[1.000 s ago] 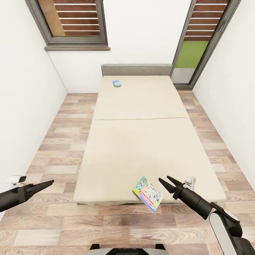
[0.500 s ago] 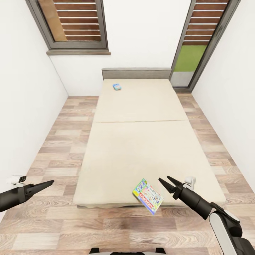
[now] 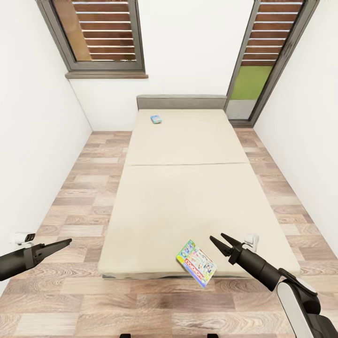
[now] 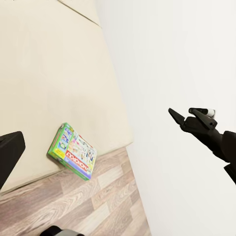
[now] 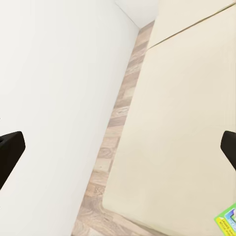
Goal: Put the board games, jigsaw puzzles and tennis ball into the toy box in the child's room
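The bed (image 3: 185, 197) lies along the middle of the room, with its grey headboard (image 3: 181, 102) against the far white wall. A colourful board game (image 3: 196, 262) rests flat at the near edge of the bed, turned at an angle, and one corner of it goes a little over the edge above the wooden floor (image 3: 70, 188). In the left wrist view the same game (image 4: 73, 151) shows a green border and a red band of letters, but the small print on the cover is too fine to read. A second, blue board game (image 3: 156, 119) lies far away near the headboard; it is so small that its cover cannot be made out. The right gripper (image 3: 220, 242) hangs just beside the near game, on its right, not touching it, and its two fingers are spread apart and hold nothing. The left gripper (image 3: 65, 242) is above the floor at the left of the bed, well apart from both games; its arm is cut off by the picture edge, and from the head view its fingers look like one dark point, so I cannot tell if they are spread or closed. In the right wrist view only a green corner of the game (image 5: 227, 220) enters the picture.
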Motion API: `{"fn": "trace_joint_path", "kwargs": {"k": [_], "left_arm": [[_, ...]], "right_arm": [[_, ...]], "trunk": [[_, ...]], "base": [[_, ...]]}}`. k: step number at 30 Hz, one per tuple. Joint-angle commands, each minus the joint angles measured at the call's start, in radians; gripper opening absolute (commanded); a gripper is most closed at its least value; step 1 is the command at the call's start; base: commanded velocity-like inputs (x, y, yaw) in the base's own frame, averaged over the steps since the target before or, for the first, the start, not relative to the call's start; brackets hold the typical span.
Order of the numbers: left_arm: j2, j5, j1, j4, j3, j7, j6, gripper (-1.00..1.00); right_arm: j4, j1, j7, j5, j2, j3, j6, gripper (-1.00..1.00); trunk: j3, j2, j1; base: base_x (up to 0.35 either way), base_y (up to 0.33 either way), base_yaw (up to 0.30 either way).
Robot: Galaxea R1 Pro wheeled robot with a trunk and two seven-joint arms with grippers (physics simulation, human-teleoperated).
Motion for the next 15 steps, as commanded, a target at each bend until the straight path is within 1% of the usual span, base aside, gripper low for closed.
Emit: {"fn": "trace_joint_path", "kwargs": {"k": [1,15], "left_arm": [[0.0,-0.001,-0.001,0.0,0.0,-0.004,0.011,1.0],[-0.001,-0.001,-0.001,0.0,-0.001,-0.004,0.011,1.0]], "right_arm": [[0.0,0.0,0.001,-0.008,0.0,0.001,0.008,1.0],[0.001,0.0,0.001,-0.007,0.0,0.007,0.007,1.0]], "trunk": [[0.0,-0.002,0.001],[0.024,-0.002,0.001]], "base": [[0.0,0.0,0.059],[0.0,0.0,0.067]]}}
